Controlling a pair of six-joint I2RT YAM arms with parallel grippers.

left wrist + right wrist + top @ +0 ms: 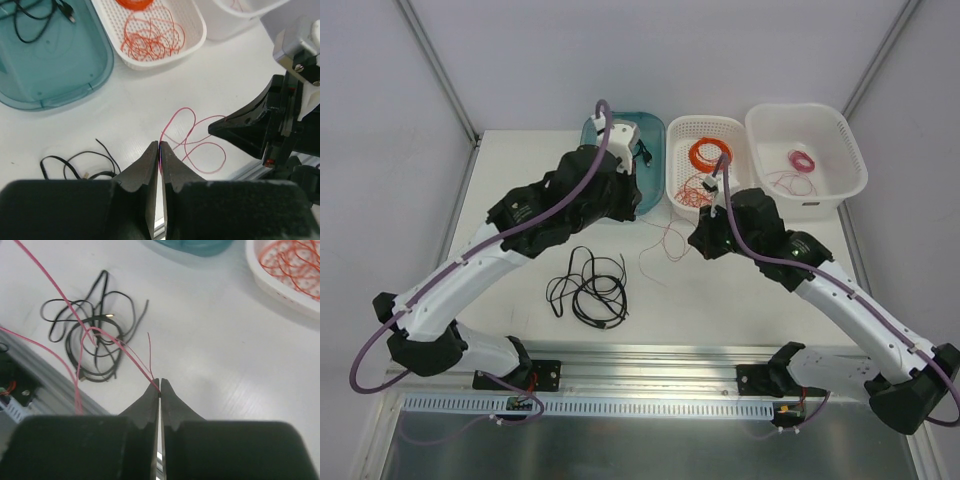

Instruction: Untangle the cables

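Observation:
The thin pinkish-red wire (670,245) hangs in loose loops in the air between my two arms. My left gripper (159,146) is shut on one part of it, with the loops (200,145) just beyond the tips. My right gripper (159,385) is shut on another part, and the wire (75,320) runs up and left from it, over the black cord. The thicker black cord (590,290) lies apart in a loose bundle at the table's front middle; it also shows in the right wrist view (95,342). Loose orange-red strands (150,40) lie in the middle white basket (675,190).
A teal tray (655,150) at the back holds a black cable (30,20). A neat orange coil (708,153) sits in the middle basket. The right white basket (850,150) holds a small pink coil (803,160). A metal rail (650,355) runs along the front edge.

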